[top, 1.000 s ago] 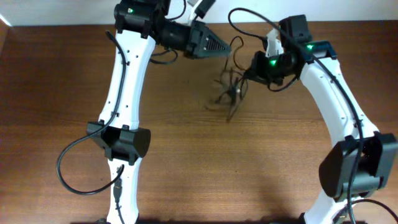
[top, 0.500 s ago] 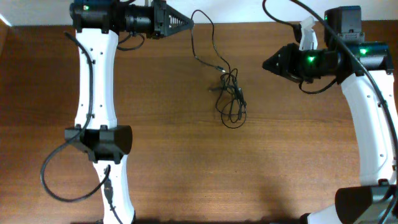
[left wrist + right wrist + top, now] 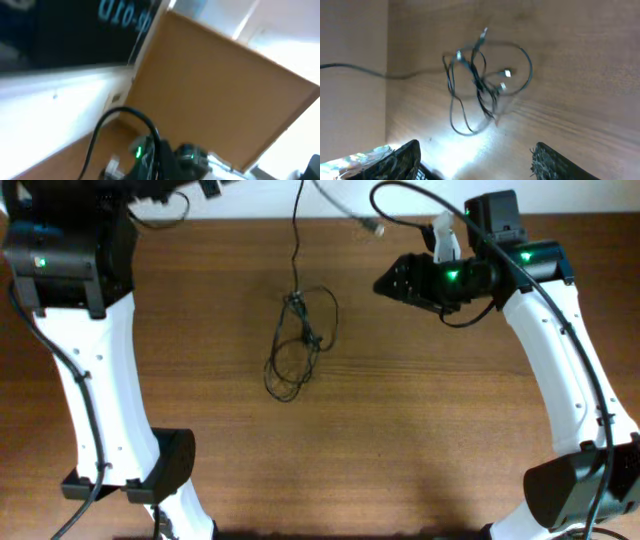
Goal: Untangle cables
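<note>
The cables hang as a loose tangle of thin black loops above the wooden table, left of centre. One strand runs straight up from the tangle and out of the top edge. My left arm reaches past that top edge. Its gripper is out of the overhead view, and the blurred left wrist view shows no fingers. My right gripper hovers to the right of the tangle, pointing at it, apart from it. In the right wrist view the cables hang ahead of the right gripper, which is open and holds nothing.
A pale plug end on a light cord hangs blurred near the top edge, between the strand and my right gripper. My right arm curves down the right side. The table's far edge runs along the top.
My left arm swung left and upward out of view, dragging the tangle leftward. My right gripper let go, opened wide, and now points at the tangle from the right.
</note>
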Controlling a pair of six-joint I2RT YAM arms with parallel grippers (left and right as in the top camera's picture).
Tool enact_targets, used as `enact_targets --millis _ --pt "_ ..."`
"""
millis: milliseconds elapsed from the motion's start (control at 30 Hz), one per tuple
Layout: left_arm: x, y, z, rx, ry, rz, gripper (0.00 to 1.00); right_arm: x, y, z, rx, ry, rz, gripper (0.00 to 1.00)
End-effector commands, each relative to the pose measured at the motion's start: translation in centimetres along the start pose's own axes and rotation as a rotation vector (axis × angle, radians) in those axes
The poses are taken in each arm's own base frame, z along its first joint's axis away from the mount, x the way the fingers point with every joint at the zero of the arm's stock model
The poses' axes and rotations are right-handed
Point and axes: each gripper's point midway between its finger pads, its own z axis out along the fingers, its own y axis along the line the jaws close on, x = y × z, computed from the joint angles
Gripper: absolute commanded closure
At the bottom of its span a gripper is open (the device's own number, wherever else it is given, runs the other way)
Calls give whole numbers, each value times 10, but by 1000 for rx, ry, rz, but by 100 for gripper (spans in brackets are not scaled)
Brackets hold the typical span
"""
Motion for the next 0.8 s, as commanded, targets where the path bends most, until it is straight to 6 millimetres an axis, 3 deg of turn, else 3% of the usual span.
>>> enact_targets --millis 0,67,133,267,400,633,767 --pt "-46 -39 -7 91 -147 27 100 3 18 6 -40 7 -24 28" --pt "-61 -50 -11 119 -207 33 100 3 30 9 -72 4 -52 28" --pt "-66 -50 -12 112 -232 33 100 4 40 12 -101 7 -65 28" --pt "-59 -41 -10 88 -208 -27 100 13 55 22 -110 24 -94 29" --pt "-58 -41 -10 90 -203 -29 100 21 28 46 49 32 -54 34" --pt "-56 -43 -10 100 -188 -20 100 57 13 103 124 191 -83 36" --pt "-53 -45 -9 111 -173 -18 100 56 -8 120 235 179 -96 40"
